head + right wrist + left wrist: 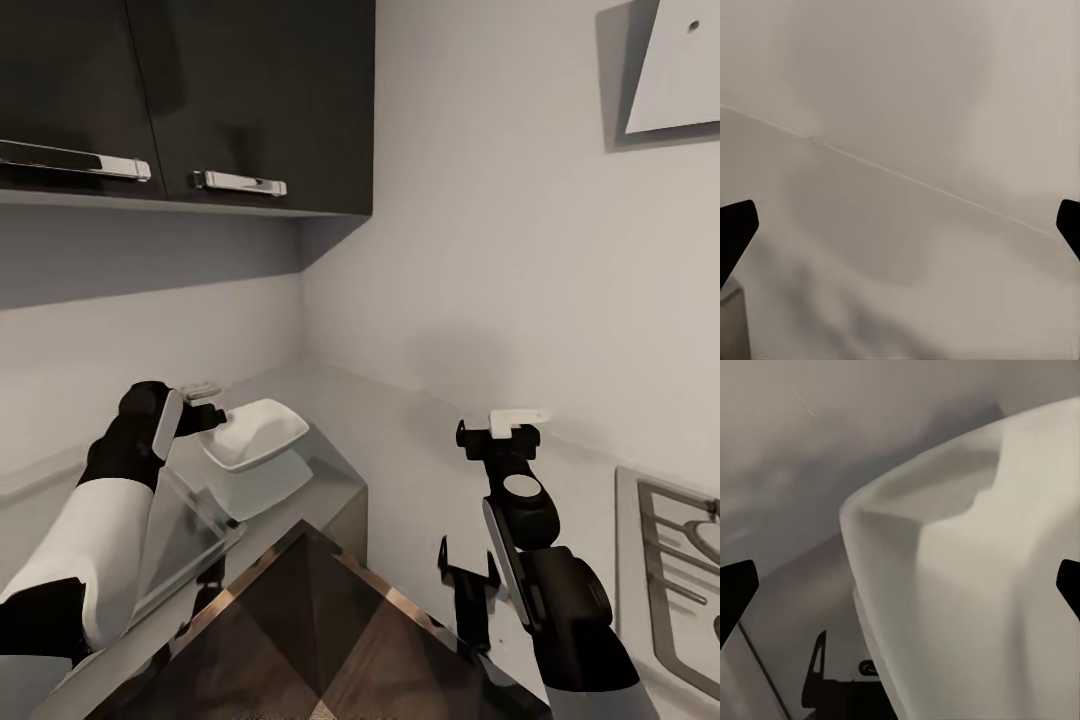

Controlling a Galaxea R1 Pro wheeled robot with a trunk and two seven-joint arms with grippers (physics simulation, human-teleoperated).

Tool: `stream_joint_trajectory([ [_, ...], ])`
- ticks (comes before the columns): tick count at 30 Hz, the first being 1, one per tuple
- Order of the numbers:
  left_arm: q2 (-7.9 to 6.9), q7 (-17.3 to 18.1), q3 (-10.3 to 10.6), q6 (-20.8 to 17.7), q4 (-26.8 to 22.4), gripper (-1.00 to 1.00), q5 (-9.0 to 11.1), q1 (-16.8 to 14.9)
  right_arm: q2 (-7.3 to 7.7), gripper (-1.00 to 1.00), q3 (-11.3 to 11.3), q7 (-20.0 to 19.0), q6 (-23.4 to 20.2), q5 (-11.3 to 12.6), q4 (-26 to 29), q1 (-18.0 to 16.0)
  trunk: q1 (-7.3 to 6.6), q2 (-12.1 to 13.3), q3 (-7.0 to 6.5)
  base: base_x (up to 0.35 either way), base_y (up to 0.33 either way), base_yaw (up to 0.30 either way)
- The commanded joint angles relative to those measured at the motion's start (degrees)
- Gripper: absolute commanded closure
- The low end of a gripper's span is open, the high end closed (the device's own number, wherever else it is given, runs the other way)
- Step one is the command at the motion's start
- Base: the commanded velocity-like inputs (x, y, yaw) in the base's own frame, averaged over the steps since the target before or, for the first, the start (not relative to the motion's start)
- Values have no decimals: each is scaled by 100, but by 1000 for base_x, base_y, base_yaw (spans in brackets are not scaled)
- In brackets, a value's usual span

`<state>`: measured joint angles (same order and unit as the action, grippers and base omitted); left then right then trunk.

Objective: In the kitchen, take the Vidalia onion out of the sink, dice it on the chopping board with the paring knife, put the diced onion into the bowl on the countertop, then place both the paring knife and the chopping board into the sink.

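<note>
The white bowl (pixel 255 432) sits low over the grey countertop (pixel 330 425), with its pale reflection right beneath it. My left gripper (pixel 203 405) is at the bowl's left rim, and I cannot tell whether it touches. In the left wrist view the bowl (pixel 967 585) is very close, and the dark fingertips (pixel 736 589) stand wide apart. My right gripper (pixel 497 433) hovers open over the countertop near the side wall, with nothing between its fingers. The right wrist view faces bare wall and the countertop (pixel 907 300). The onion, knife and board are out of view.
Dark wall cabinets (pixel 200 90) hang above the left arm. A hob grate (pixel 675 570) lies at the right edge under a hood (pixel 680 70). A white fitting (pixel 520 415) sits on the right gripper. A dark brown wood-grained surface (pixel 310 620) lies below the countertop's corner.
</note>
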<state>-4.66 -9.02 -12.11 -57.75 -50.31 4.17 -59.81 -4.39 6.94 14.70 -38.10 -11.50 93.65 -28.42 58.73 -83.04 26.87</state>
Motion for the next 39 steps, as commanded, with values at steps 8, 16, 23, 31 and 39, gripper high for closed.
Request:
stream_joint_trajectory([
  [8, 0, -39, 5, -24, -5, -100, 45, -4, 0, -100, 10, 16, -40, -24, 4, -6, 0, -4, 81, 0, 0, 0],
  [16, 0, -39, 6, -26, -5, -100, 48, -4, 0, -100, 10, 16, -40, -27, 4, -6, 0, -4, 154, 0, 0, 0],
  [23, 0, -39, 6, -26, -5, -100, 48, -4, 0, -100, 10, 16, -40, -28, 4, -6, 0, -4, 219, 0, 0, 0],
  [31, 0, -39, 6, -26, -5, -100, 49, -4, 0, -100, 15, 16, -40, -28, 4, -6, 0, -4, 293, 0, 0, 0],
  [39, 0, -39, 6, -27, -5, -100, 47, -4, 0, -100, 73, 16, -40, -28, 4, -6, 0, -4, 335, 0, 0, 0],
])
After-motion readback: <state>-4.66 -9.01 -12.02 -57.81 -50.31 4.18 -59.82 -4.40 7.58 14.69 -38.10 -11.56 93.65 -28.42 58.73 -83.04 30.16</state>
